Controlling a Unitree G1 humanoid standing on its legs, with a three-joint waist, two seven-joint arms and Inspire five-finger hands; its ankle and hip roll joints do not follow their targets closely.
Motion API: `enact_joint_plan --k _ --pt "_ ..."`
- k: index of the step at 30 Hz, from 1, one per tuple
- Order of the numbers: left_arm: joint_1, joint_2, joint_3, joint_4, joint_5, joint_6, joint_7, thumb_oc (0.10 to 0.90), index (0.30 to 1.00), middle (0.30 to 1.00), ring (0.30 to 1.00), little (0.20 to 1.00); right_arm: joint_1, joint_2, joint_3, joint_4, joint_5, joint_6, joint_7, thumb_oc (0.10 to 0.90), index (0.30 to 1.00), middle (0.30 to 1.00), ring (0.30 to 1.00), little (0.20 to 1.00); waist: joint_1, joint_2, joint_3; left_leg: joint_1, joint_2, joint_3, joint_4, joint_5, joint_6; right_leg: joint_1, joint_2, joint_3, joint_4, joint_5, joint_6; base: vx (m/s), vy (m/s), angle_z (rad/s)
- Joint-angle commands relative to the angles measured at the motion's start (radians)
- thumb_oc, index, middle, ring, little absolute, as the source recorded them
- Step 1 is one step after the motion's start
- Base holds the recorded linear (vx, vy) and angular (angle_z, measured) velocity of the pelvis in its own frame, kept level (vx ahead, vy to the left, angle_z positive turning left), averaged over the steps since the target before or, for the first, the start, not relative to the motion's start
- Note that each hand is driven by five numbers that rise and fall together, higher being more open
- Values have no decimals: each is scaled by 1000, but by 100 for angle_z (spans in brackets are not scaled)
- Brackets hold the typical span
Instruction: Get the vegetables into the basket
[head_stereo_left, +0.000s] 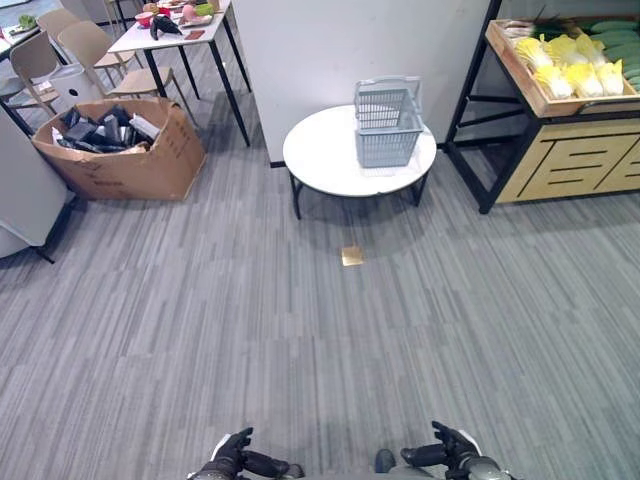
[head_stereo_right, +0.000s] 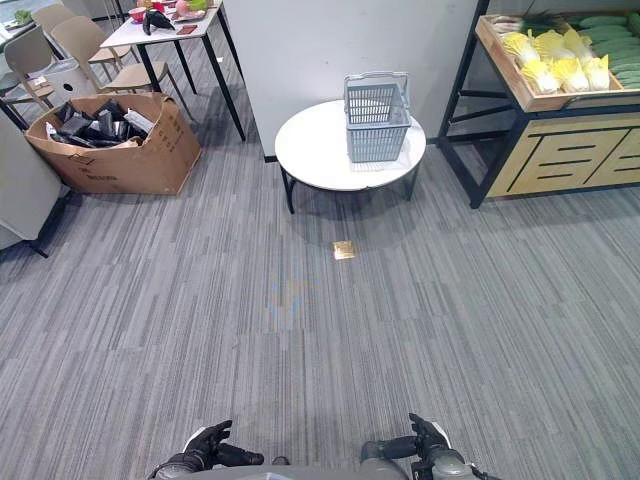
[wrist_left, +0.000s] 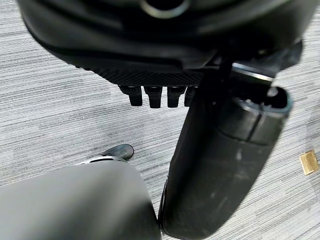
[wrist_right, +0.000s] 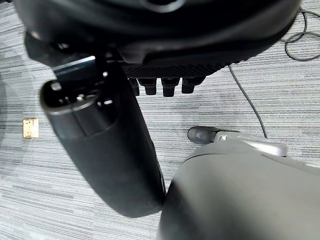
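— Grey ribbed carpet (head_stereo_left: 300, 330) lies open all round; hands?
— Left hand (head_stereo_left: 235, 455) at seven o'clock, right hand (head_stereo_left: 450, 450) at five, both loosely uncurled, empty; mesh plastic basket (head_stereo_left: 386, 124) on round white table (head_stereo_left: 325, 160) at twelve; yellow-green vegetables (head_stereo_left: 570, 65) on wooden shelf (head_stereo_left: 560, 150) at two.

No readable text, labels, numbers or signs anywhere: none on basket (head_stereo_left: 387, 125), box (head_stereo_left: 120, 150) or shelf (head_stereo_left: 560, 95).
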Motion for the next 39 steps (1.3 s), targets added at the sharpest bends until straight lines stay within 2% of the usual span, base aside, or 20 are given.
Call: enact_joint_plan --k 1,23,31,39 --pt "-3 6 16 48 20 -11 15 900 1000 1000 1000 1000 6 2 54 31 -12 -6 -4 900 1000 1000 1000 1000 -12 -66 0 5 -3 -8 -43 17 -53 28 -77 23 -61 70 56 0 0 0" --pt "-13 19 36 64 14 -4 15 900 1000 1000 1000 1000 3 -16 40 34 -7 0 -1 900 1000 1000 1000 1000 -18 -64 9 18 9 3 -43 15 -58 31 -61 37 -61 59 47 7 -5 -1" --pt "-27 30 44 60 -1 -5 17 900 1000 1000 1000 1000 -10 -34 39 26 -6 0 0 900 1000 1000 1000 1000 -16 -65 25 12 17 -4 -36 26 -64 33 -52 40 -60 51 33 29 -39 -2" --pt "-41 58 40 50 20 -1 22 900 1000 1000 1000 1000 -26 -74 70 -30 -41 -13 2 900 1000 1000 1000 1000 -17 -50 59 -16 58 -22 -24 61 -80 -41 -7 39 50 1 5 17 -91 1"
